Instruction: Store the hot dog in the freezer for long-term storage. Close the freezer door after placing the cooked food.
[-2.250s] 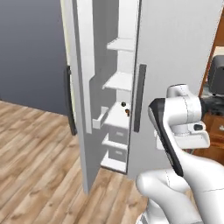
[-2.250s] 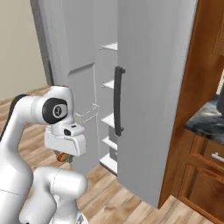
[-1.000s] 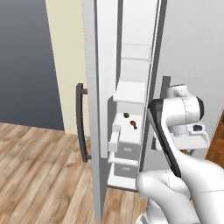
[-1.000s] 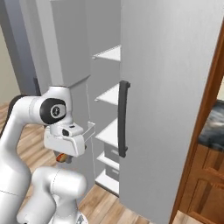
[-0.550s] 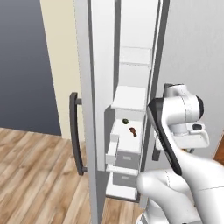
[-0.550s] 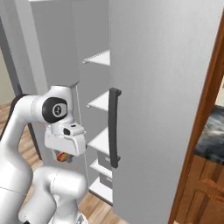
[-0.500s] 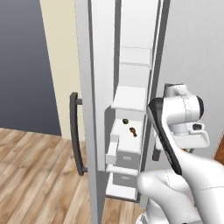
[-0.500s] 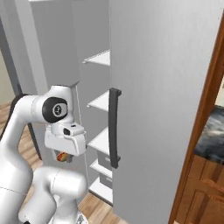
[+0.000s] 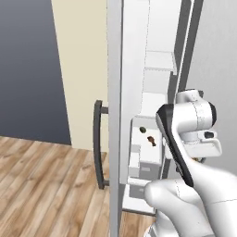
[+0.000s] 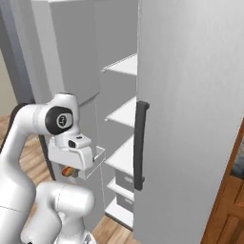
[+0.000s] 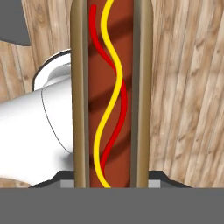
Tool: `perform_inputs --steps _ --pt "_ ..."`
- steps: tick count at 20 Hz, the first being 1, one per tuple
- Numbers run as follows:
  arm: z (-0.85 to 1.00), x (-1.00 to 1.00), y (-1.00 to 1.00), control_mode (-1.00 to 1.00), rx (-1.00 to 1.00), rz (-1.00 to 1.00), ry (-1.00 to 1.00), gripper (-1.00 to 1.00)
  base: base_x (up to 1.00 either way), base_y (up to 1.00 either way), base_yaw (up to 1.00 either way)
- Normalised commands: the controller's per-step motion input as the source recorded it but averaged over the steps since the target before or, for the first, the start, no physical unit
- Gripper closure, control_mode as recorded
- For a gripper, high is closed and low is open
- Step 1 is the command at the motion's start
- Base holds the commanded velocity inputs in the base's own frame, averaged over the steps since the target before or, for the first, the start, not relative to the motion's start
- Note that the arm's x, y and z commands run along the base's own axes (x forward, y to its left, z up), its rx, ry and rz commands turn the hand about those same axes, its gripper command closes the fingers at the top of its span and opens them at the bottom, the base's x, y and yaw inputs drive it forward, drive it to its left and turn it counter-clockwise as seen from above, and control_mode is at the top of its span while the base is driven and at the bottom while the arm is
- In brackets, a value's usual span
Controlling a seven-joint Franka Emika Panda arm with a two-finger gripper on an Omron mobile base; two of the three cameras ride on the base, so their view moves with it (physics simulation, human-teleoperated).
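1. Left base view: the freezer door (image 9: 115, 115) stands edge-on, its dark bar handle (image 9: 98, 143) facing left over the wood floor (image 9: 41, 185). Behind it the freezer (image 9: 152, 134) shows white shelves, with two small dark items (image 9: 147, 134) on one of them. The white arm (image 9: 185, 139) rises at the right.
2. Right base view: the plain fridge door (image 10: 190, 119) with its handle (image 10: 139, 143) fills the right; white shelves (image 10: 125, 114) lie left of it. The hot dog (image 10: 67, 171) peeks out orange under the hand, low beside the arm, outside the freezer.
3. Hand view: the tool (image 11: 111, 181) is clamped on the hot dog (image 11: 111, 87), bun sides flanking a sausage with red and yellow wavy lines, above wooden floor.
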Motion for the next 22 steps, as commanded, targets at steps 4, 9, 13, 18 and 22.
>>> perform_inputs --steps 4,9,13,18,22 --pt "0.0 0.0 0.0 1.0 0.0 0.0 0.0 1.0 0.34 0.08 0.04" --pt "0.0 0.0 0.0 1.0 0.0 0.0 0.0 1.0 0.52 -0.05 0.08" --pt "0.0 0.0 0.0 1.0 0.0 0.0 0.0 1.0 0.5 -0.17 0.06" --pt "0.0 0.0 0.0 1.0 0.0 0.0 0.0 1.0 0.29 0.0 0.01" --pt "0.0 0.0 0.0 1.0 0.0 0.0 0.0 1.0 0.15 0.0 0.0"
